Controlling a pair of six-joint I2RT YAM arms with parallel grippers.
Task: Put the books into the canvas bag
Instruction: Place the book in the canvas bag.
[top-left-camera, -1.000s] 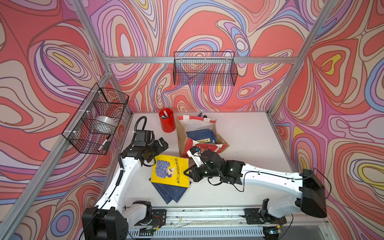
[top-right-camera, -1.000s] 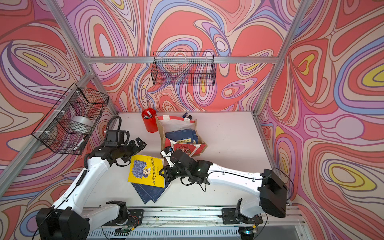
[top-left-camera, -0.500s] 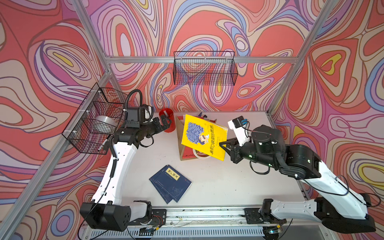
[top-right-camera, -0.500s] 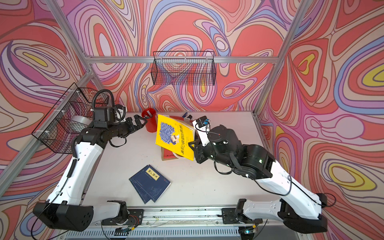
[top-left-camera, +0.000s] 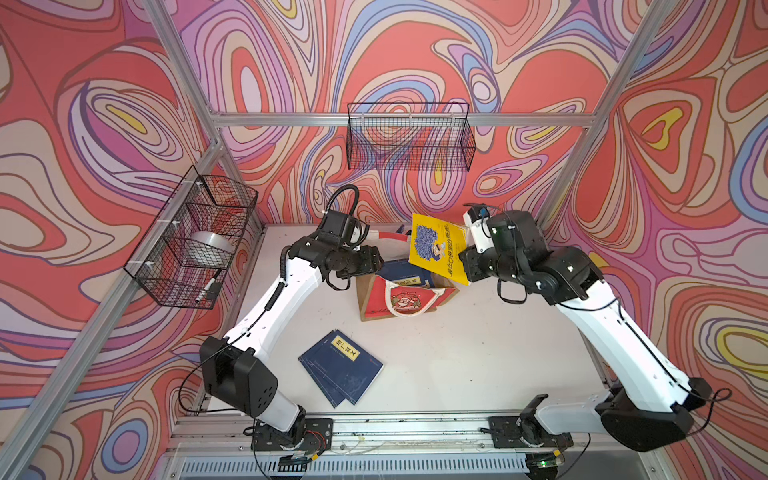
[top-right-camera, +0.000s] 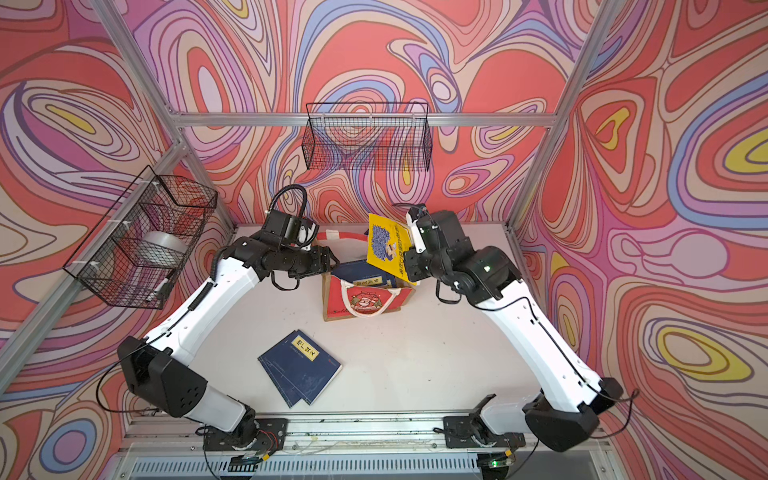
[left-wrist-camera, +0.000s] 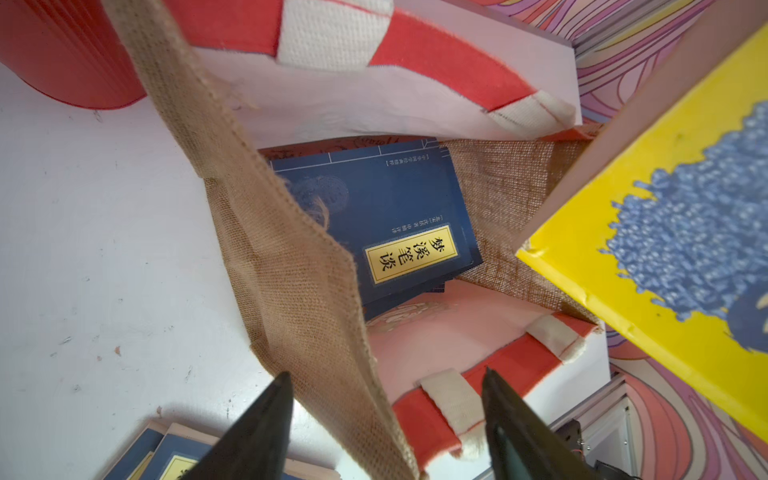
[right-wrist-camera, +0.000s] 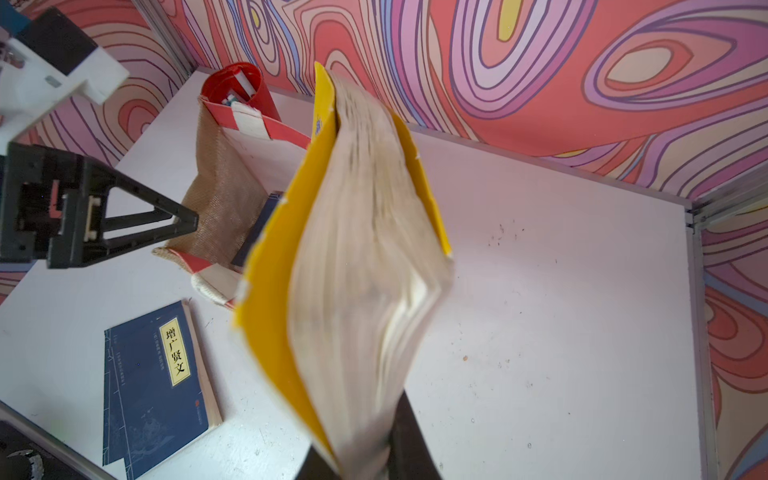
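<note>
Both top views: holds yellow book (top-left-camera: 436, 249) tilted above canvas bag (top-left-camera: 370, 303) with right gripper (top-left-camera: 463, 268) pinched shut. Left wrist view only: straddles bag's wall with left gripper (left-wrist-camera: 386, 372), jaws parted; reveals navy book (left-wrist-camera: 386, 224) inside.

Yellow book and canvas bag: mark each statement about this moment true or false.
1. The right gripper has its jaws shut on the yellow book, held in the air over the canvas bag. True.
2. The bag is empty. False: a navy book lies inside.
3. More navy books lie on the table, apart from the bag. True.
4. The red pen cup is in a wire basket. False: it stands on the table by the bag.
5. The left gripper grips a navy book. False: its jaws stand open astride the bag's burlap side wall.
</note>
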